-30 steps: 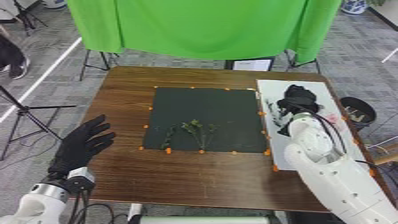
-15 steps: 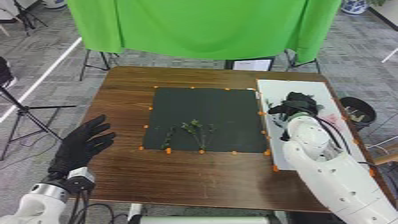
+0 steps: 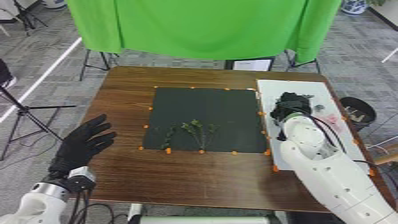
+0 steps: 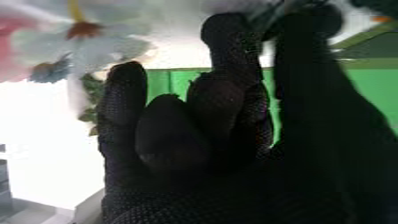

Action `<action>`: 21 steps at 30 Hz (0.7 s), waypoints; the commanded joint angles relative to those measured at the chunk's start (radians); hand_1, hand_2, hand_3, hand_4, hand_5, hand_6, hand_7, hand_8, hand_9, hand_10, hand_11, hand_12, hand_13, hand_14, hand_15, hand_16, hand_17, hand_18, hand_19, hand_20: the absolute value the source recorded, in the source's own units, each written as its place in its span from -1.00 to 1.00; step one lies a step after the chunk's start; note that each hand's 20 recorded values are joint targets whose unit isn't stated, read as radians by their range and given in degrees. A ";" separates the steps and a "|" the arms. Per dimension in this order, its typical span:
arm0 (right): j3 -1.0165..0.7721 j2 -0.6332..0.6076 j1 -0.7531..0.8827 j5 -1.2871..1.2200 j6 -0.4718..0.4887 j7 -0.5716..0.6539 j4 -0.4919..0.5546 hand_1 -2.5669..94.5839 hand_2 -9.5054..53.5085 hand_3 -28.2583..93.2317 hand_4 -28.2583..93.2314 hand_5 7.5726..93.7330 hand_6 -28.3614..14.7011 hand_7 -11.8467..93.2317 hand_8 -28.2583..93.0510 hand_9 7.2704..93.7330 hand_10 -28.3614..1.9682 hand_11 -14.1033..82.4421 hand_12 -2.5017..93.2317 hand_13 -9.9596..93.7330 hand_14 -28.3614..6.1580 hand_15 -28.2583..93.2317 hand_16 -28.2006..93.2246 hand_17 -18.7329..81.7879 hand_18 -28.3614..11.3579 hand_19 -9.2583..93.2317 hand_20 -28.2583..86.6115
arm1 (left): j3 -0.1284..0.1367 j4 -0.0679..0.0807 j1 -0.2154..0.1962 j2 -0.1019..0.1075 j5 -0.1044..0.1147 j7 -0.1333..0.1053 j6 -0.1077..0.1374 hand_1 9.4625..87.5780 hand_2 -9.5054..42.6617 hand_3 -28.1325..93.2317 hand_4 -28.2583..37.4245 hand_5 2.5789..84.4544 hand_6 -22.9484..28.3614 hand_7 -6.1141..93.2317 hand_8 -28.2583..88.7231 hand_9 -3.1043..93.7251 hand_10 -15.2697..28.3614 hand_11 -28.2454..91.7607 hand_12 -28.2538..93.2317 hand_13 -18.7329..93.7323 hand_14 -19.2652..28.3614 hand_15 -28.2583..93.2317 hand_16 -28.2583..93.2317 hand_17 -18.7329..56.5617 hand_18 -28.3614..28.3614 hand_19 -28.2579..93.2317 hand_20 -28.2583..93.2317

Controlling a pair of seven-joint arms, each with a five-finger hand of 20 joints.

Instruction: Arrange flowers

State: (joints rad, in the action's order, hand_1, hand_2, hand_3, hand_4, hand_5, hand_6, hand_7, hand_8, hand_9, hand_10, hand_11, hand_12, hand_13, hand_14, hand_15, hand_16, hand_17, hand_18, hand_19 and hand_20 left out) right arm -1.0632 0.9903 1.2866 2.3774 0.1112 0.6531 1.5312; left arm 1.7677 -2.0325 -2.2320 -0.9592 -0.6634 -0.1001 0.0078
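One bin [image 3: 364,106] beside table [image 3: 160,175], contents unclear; left hand [image 3: 78,146] released; right hand [image 3: 290,105]: can't tell.

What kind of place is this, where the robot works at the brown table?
Probably a robotics lab or test room: green cloth backdrop, black metal tripod stand and square black mat with orange markers along its edges.

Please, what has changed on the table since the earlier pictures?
The right hand has moved down a little, over the white sheet; whether it took hold of anything, I cannot tell. The left hand, dark sheet and green sprigs stayed as they were.
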 commanded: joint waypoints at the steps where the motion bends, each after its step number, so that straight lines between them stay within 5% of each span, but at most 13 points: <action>1: -0.049 0.008 0.062 -0.093 0.063 -0.090 -0.004 0.05 -1.00 0.70 -1.00 0.55 0.39 0.09 -0.27 0.70 0.34 0.56 0.00 0.67 0.28 0.86 0.04 0.06 -0.38 0.74 0.12 | 0.000 -0.002 -0.015 -0.002 -0.001 0.008 -0.002 -0.59 -0.77 0.65 -1.00 -0.32 0.12 -0.43 -0.72 -0.41 0.32 -0.05 -0.29 -0.25 0.56 0.16 -0.61 -0.70 0.79 0.24 -0.44; 15: -0.055 -0.018 0.097 -0.153 -0.251 -0.138 0.076 -0.11 -1.00 0.92 -0.83 0.39 0.24 0.38 -0.14 0.67 0.28 0.77 -0.01 0.67 0.19 0.98 0.02 0.06 -0.44 0.76 0.18 | 0.005 0.002 -0.009 -0.009 -0.003 0.009 -0.006 -0.59 -0.77 0.65 -1.00 -0.32 0.12 -0.43 -0.72 -0.41 0.32 -0.05 -0.29 -0.25 0.56 0.16 -0.61 -0.70 0.79 0.24 -0.44; 21: -0.067 -0.018 0.106 -0.188 -0.267 -0.106 0.161 -0.12 -1.00 0.92 -0.82 0.40 0.23 0.38 -0.13 0.69 0.28 0.78 -0.01 0.67 0.20 0.99 0.01 0.07 -0.44 0.77 0.17 | 0.008 0.000 -0.014 -0.009 -0.003 0.006 -0.006 -0.59 -0.77 0.65 -1.00 -0.32 0.12 -0.43 -0.72 -0.41 0.32 -0.05 -0.29 -0.25 0.56 0.16 -0.61 -0.70 0.79 0.24 -0.44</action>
State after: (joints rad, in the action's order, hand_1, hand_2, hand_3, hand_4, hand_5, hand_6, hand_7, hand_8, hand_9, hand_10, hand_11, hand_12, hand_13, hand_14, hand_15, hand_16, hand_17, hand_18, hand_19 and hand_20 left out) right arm -1.1203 0.9703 1.3893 2.2128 -0.1571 0.5194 1.6038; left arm 1.7697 -2.0326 -2.2339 -0.9611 -0.6639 -0.0982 0.0080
